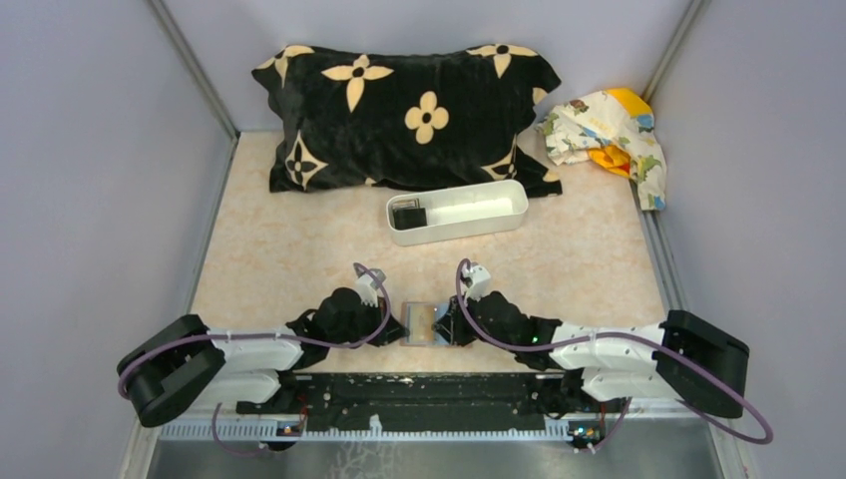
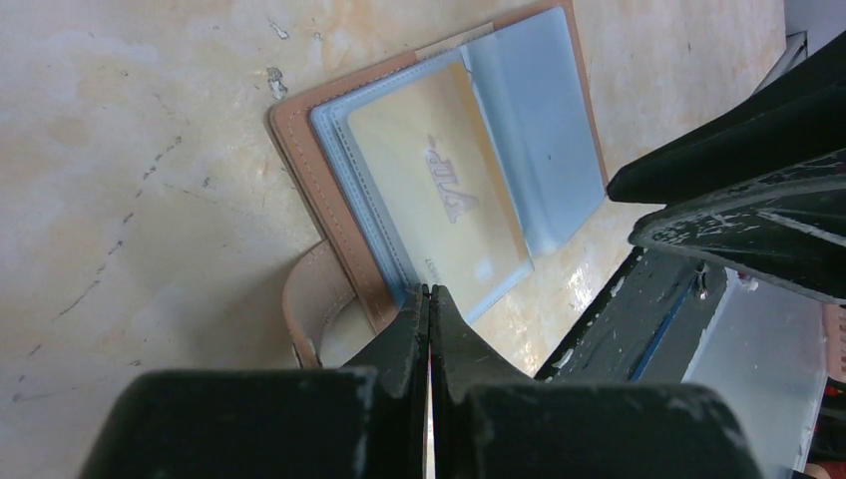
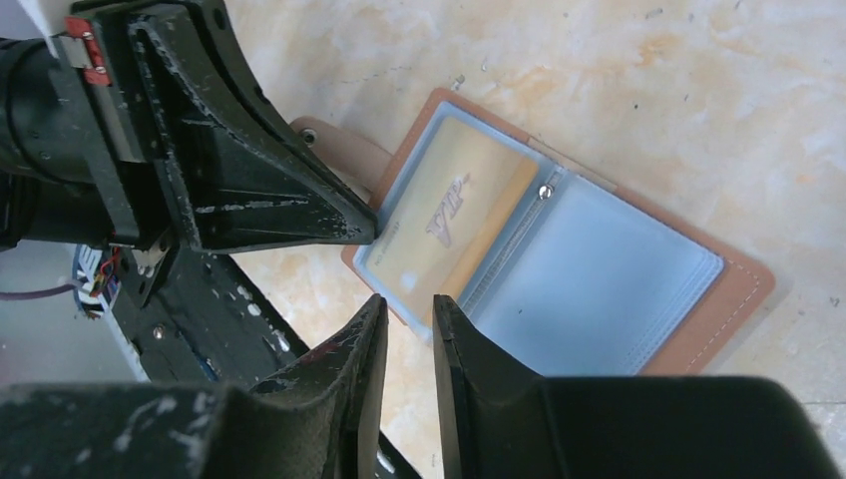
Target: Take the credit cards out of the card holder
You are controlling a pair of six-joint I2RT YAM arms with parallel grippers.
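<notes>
Two grippers meet at the near edge of the table (image 1: 299, 249), just in front of the arm bases, with the card holder (image 1: 427, 322) lying flat between them.

Left gripper (image 2: 429, 294): jaws pressed together, no gap showing. The tips sit at the holder's near edge, where the brown rim meets the blue sleeve. Can't tell if anything is nipped between them.

Right gripper (image 3: 407, 304): jaws narrow, a thin slot between the fingers. The tips are over the holder's middle, right by the card pocket. Can't tell whether they touch it.

Card holder is open and face up. It has a brown outside and a stitched brown rim, with light blue see-through sleeves inside. A tan-yellow card (image 3: 449, 225) with "VIP" lettering sits in the sleeve on the half nearer the left gripper. The other half shows only pale blue sleeves. A snap stud (image 3: 545, 191) sits at the fold. A brown strap tab (image 2: 309, 309) curls out from under the holder on the left gripper's side.

Further back, mid-table, is a long white tray (image 1: 509, 215), well apart from the holder. Dark cards (image 1: 407, 215) lie in its left end; count unclear.

Behind the tray, against the back wall, is a black pillow (image 1: 399, 110) with cream flower shapes. A crumpled patterned cloth (image 1: 609, 130) lies in the far right corner.
</notes>
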